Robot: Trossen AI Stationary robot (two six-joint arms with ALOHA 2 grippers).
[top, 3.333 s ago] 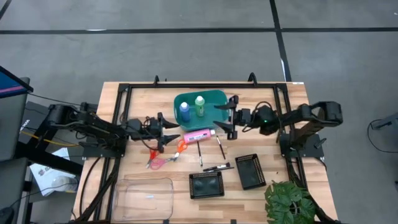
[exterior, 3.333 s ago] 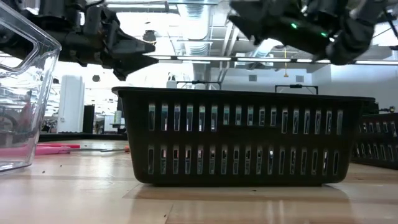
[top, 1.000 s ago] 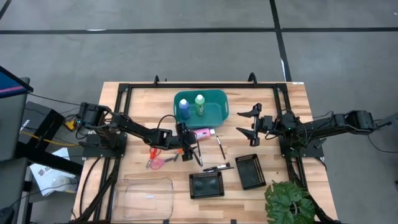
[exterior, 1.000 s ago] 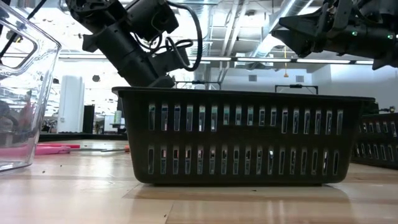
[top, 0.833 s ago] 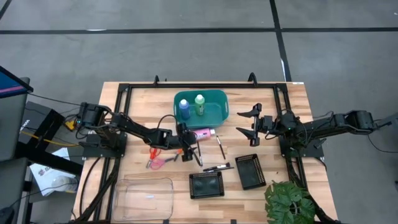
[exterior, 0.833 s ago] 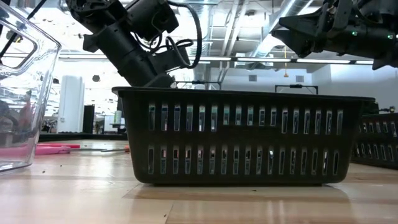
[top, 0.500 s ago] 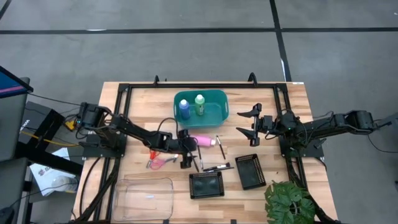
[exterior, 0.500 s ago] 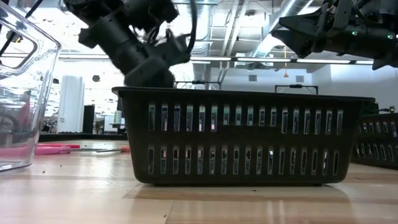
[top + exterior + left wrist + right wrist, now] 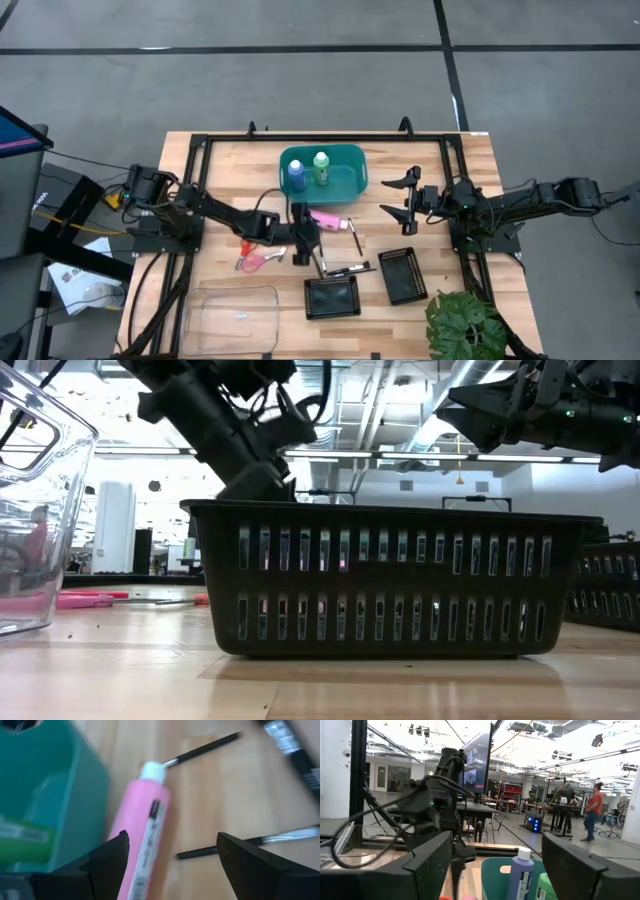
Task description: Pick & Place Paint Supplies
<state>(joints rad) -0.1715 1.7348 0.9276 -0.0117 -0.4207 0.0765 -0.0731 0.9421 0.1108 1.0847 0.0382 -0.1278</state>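
The pink bottle (image 9: 325, 221) lies on its side on the table just near of the teal basket (image 9: 352, 182), with its white cap (image 9: 151, 771) toward the right. The blue bottle (image 9: 297, 176) and green bottle (image 9: 321, 167) stand inside the basket. Thin dark brushes (image 9: 354, 237) (image 9: 347, 270) and pink-handled scissors (image 9: 256, 260) lie on the wood. My left gripper (image 9: 171, 837) is open and low over the pink bottle's body (image 9: 145, 835). My right gripper (image 9: 405, 197) hovers open to the right of the basket. My left gripper is above the pink bottle's body with open fingers, coming low from the table's left, roughly along the bottle. One finger (image 9: 107, 865) is above the bottle's side near its base. I cannot tell whether it touches. The bottle rests flat on the table.
Two black mesh trays (image 9: 331, 296) (image 9: 402, 275) sit near the front edge, one filling the low view (image 9: 400, 580). A clear plastic container (image 9: 237, 318) stands at the near left, a potted plant (image 9: 465, 325) at the near right. A person stands far off in the room (image 9: 594, 807).
My left gripper has shifted a little to the right and come down above the pink bottle, staying open. The bottle has turned on the table: its cap end has swung toward the near edge.
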